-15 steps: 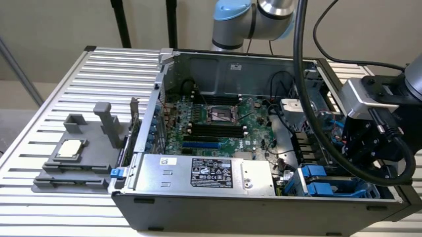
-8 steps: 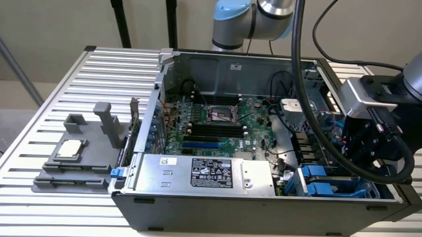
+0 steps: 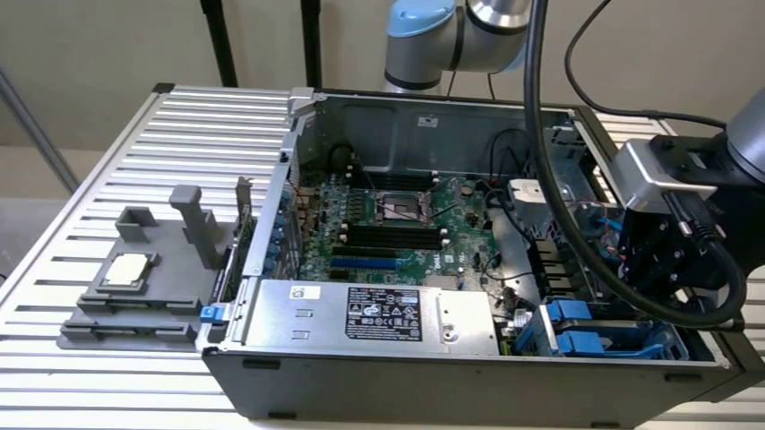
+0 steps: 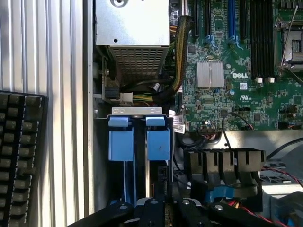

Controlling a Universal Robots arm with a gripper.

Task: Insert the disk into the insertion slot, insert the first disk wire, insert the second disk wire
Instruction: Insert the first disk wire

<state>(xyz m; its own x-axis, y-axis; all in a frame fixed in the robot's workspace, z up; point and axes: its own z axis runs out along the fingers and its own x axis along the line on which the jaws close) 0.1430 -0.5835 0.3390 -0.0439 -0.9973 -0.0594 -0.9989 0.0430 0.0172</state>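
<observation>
Pincer (image 4: 165,210) hovers close above insertion slot (image 4: 158,144) inside computer case (image 3: 478,387).

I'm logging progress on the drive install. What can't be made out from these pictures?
What the gripper holds: wrist view, cut off by the picture's edge; exterior view, covered by the arm's black housing.
Inside of the insertion slot: both views, shadowed behind its blue clips.
Label text on the silver box: exterior view, too small.
</observation>
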